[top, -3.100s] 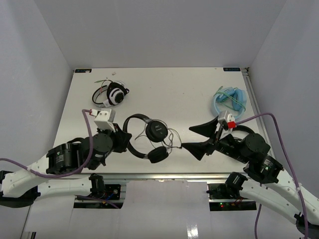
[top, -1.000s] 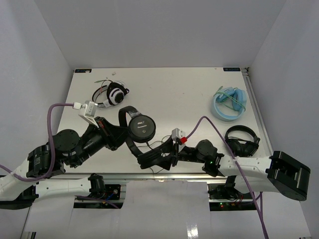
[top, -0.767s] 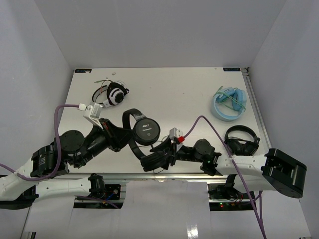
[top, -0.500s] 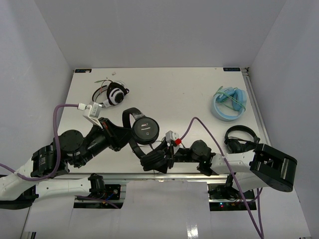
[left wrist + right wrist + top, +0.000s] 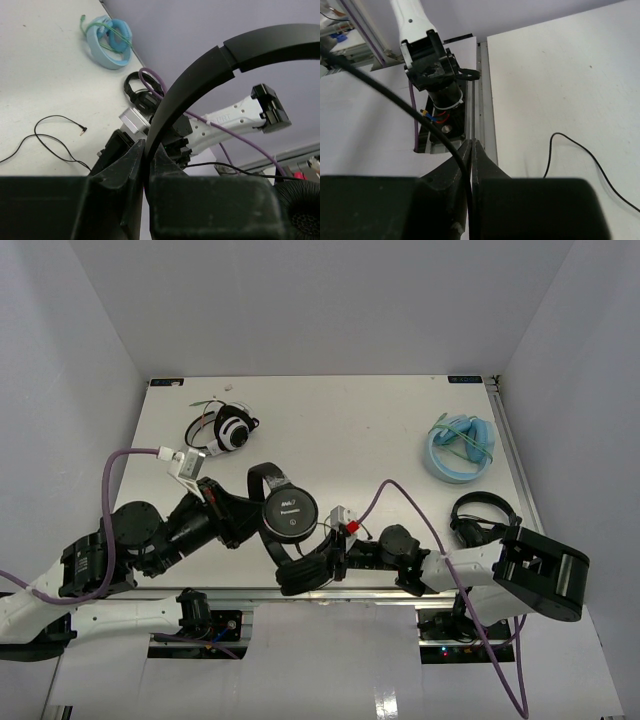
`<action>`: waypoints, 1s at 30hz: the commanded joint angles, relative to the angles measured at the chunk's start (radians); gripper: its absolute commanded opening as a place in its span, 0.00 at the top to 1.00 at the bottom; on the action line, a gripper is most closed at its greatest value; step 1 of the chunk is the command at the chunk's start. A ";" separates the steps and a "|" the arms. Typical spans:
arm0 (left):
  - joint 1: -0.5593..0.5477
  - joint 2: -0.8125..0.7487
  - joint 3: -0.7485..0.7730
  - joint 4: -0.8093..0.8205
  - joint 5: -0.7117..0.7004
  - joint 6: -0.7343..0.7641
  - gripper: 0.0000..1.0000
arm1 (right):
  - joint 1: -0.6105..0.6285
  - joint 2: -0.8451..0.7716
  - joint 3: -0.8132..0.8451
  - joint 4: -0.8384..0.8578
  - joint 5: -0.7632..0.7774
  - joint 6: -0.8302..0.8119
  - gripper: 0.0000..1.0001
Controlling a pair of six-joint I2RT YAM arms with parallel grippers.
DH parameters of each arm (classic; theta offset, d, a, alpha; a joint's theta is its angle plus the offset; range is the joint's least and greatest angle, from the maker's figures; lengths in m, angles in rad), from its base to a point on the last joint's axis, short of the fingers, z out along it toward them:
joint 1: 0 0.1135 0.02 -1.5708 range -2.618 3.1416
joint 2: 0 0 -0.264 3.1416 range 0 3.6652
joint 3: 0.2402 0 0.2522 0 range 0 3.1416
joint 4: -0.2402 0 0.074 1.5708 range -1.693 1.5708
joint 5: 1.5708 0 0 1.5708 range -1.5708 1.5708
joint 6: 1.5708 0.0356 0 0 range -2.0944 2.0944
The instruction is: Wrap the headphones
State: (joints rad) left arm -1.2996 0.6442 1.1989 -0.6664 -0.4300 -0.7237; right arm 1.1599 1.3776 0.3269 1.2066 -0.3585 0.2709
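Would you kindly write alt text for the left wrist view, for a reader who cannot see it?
The left gripper is shut on the black headband of the headphones, which arches up to the right. Beyond it, the thin cable lies loose on the white table, with a blue pair farther off.

white desk (image 5: 380, 430), matte and evenly lit, enclosed on three sides by plain pale grey walls (image 5: 320, 300); a metal rail (image 5: 250, 594) runs along its near edge, and small dark markers (image 5: 165, 382) sit at both far corners.
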 commanded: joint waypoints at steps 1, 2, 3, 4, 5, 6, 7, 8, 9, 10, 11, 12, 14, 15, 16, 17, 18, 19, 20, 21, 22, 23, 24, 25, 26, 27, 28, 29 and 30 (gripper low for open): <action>0.000 0.020 -0.021 0.058 0.254 0.069 1.00 | 0.004 -0.102 0.050 -0.170 0.139 -0.097 0.92; 0.000 0.037 -0.023 0.060 0.317 0.081 1.00 | 0.003 -0.122 0.063 -0.206 0.165 -0.117 0.92; -0.001 0.054 -0.025 0.060 0.367 0.095 1.00 | 0.003 -0.143 0.072 -0.242 0.197 -0.133 0.92; 0.000 0.077 -0.026 0.057 0.416 0.111 1.00 | 0.001 -0.169 0.085 -0.289 0.219 -0.150 0.92; 0.000 0.099 -0.029 0.053 0.461 0.123 1.00 | -0.003 -0.192 0.098 -0.332 0.239 -0.165 0.92; 0.000 0.118 -0.036 0.052 0.498 0.127 1.00 | -0.011 -0.209 0.115 -0.377 0.264 -0.177 0.92; -0.001 0.138 -0.045 0.053 0.528 0.133 1.00 | -0.021 -0.230 0.142 -0.442 0.294 -0.191 0.92; 0.000 0.147 -0.056 0.051 0.540 0.141 1.00 | -0.031 -0.247 0.160 -0.515 0.304 -0.200 0.92; -0.001 0.162 -0.062 0.050 0.545 0.145 1.00 | -0.034 -0.253 0.183 -0.555 0.316 -0.213 0.92; -0.001 0.164 -0.066 0.044 0.545 0.147 1.00 | -0.037 -0.259 0.205 -0.597 0.328 -0.226 0.92; -0.001 0.175 -0.069 0.030 0.544 0.151 1.00 | -0.039 -0.266 0.241 -0.659 0.376 -0.249 0.92; -0.001 0.185 -0.072 0.018 0.540 0.154 1.00 | -0.041 -0.272 0.274 -0.718 0.418 -0.275 0.92; -0.001 0.196 -0.079 0.001 0.530 0.156 1.00 | -0.048 -0.285 0.338 -0.835 0.480 -0.326 0.92; -0.001 0.197 -0.083 -0.005 0.527 0.157 1.00 | -0.053 -0.294 0.364 -0.882 0.531 -0.343 0.92; -0.001 0.199 -0.086 -0.010 0.521 0.160 1.00 | -0.067 -0.302 0.400 -0.920 0.568 -0.362 0.92; 0.000 0.199 -0.088 -0.018 0.517 0.162 1.00 | -0.072 -0.304 0.414 -0.956 0.576 -0.369 0.92; -0.001 0.205 -0.088 -0.034 0.503 0.164 1.00 | -0.095 -0.315 0.445 -1.008 0.600 -0.377 0.92; -0.001 0.210 -0.089 -0.050 0.491 0.169 1.00 | -0.118 -0.330 0.475 -1.058 0.623 -0.386 0.92; -0.001 0.214 -0.091 -0.061 0.491 0.175 1.00 | -0.131 -0.342 0.489 -1.096 0.631 -0.390 0.92; -0.001 0.220 -0.095 -0.062 0.500 0.180 1.00 | -0.151 -0.350 0.509 -1.120 0.630 -0.391 0.92; -0.001 0.231 -0.100 -0.062 0.517 0.186 1.00 | -0.180 -0.358 0.537 -1.144 0.622 -0.392 0.92; -0.001 0.242 -0.104 -0.062 0.533 0.192 1.00 | -0.208 -0.365 0.565 -1.169 0.613 -0.393 0.92; -0.001 0.250 -0.109 -0.063 0.539 0.197 1.00 | -0.224 -0.368 0.581 -1.184 0.610 -0.396 0.92; 0.000 0.258 -0.114 -0.063 0.544 0.201 1.00 | -0.236 -0.369 0.593 -1.198 0.607 -0.400 0.92; 0.000 0.272 -0.119 -0.065 0.550 0.207 1.00 | -0.245 -0.367 0.611 -1.217 0.607 -0.403 0.92; -0.001 0.290 -0.124 -0.066 0.555 0.213 1.00 | -0.251 -0.362 0.633 -1.239 0.611 -0.406 0.92; -0.001 0.303 -0.130 -0.067 0.562 0.221 1.00 | -0.259 -0.355 0.648 -1.259 0.616 -0.408 0.92; -0.001 0.313 -0.133 -0.067 0.567 0.224 1.00 | -0.261 -0.349 0.661 -1.265 0.621 -0.411 0.92; -0.001 0.326 -0.137 -0.067 0.571 0.228 1.00 | -0.264 -0.334 0.684 -1.278 0.632 -0.414 0.92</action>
State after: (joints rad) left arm -1.2995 0.9306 1.0794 -0.7406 0.0896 -0.5211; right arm 0.9096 1.0281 0.9219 0.0164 0.2331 -0.1096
